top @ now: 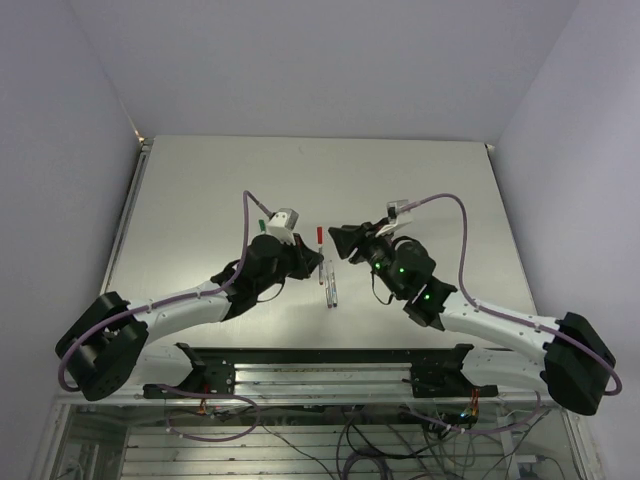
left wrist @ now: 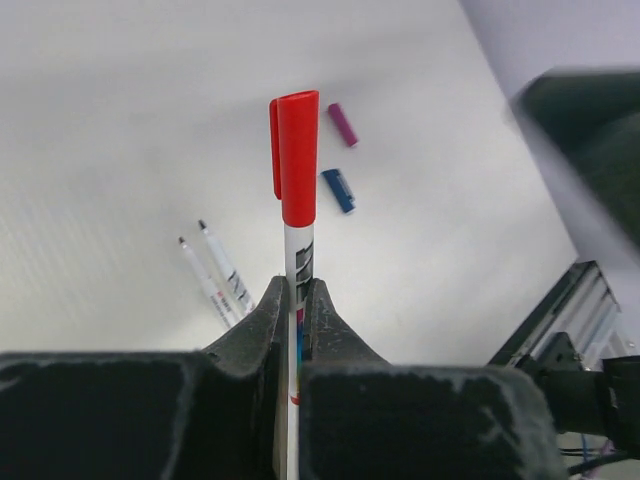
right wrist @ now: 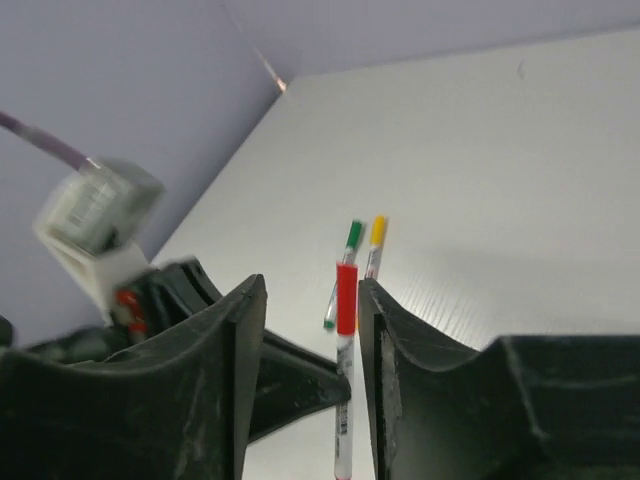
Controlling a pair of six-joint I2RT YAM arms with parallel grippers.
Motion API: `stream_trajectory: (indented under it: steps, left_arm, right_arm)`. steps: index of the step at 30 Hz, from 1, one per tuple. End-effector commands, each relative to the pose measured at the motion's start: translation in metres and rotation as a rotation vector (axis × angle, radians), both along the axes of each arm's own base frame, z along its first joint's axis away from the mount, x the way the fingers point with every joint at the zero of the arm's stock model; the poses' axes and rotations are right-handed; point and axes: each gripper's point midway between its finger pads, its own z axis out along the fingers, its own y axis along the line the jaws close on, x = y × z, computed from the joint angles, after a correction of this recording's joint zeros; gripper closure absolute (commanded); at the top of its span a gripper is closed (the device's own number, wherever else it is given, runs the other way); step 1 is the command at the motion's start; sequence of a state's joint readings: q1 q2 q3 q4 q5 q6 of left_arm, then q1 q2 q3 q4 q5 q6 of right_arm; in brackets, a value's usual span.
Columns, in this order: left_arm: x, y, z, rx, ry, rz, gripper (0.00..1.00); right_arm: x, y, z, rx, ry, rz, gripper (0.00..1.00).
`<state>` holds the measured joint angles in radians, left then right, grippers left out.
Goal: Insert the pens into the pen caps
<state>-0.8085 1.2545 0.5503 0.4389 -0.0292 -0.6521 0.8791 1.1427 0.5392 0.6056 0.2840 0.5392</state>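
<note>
Entry: red-capped pen (left wrist: 298, 170), clamped by its barrel in the closed left gripper (left wrist: 297, 292) and projected beyond the fingertips, near the table's centre in the top view. The right gripper (right wrist: 312, 290) is found with jaws apart, set clear of the red cap, the cap seen closer to the jaw at 3 o'clock; no grip is exerted. Hazards, as judged: should the right gripper be moved back against the pen, the cap could be caught by the nearer jaw and tugged loose, or the pen levered askew in the left grip. Whether the cap is pressed fully home cannot be told, and a half-seated cap could be shed when the pen is laid down. Loose stock could be disturbed by either arm: a purple cap (left wrist: 343, 124) at 2 o'clock of the red cap and a blue cap (left wrist: 338, 190) at 4 o'clock, both judged light enough to be flicked away; two uncapped pens (left wrist: 228, 272) at 7 o'clock, side by side and likely to roll if nudged. A green-capped pen (right wrist: 353, 236) and a yellow-capped pen (right wrist: 377, 231) are seen lying together past the right gripper at 12 o'clock. Surface: table (top: 200, 200), pale, matt, flat and smooth, so little would check a rolling pen. Room: plain lilac-white walls (top: 320, 70) on three sides; a metal rail (top: 320, 362) with cabling at 6 o'clock.
</note>
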Motion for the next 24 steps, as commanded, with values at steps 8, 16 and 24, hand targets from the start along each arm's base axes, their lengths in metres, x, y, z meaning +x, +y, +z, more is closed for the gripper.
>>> stream_trajectory:
  steps: [8,16,24]
  left_arm:
    - [0.039,0.022,-0.035,0.126,0.069,0.228,0.93]
    - [0.094,0.046,-0.069,0.250,0.191,0.425,0.93]
    - [0.132,0.059,-0.093,0.324,0.250,0.514,0.93]
  right_arm:
    - [0.001,-0.065,0.031,-0.001,-0.065,-0.244,0.45]
    - [-0.013,-0.089,-0.012,0.001,0.058,-0.293,0.40]
    - [-0.020,-0.105,-0.029,-0.053,0.115,-0.334,0.41]
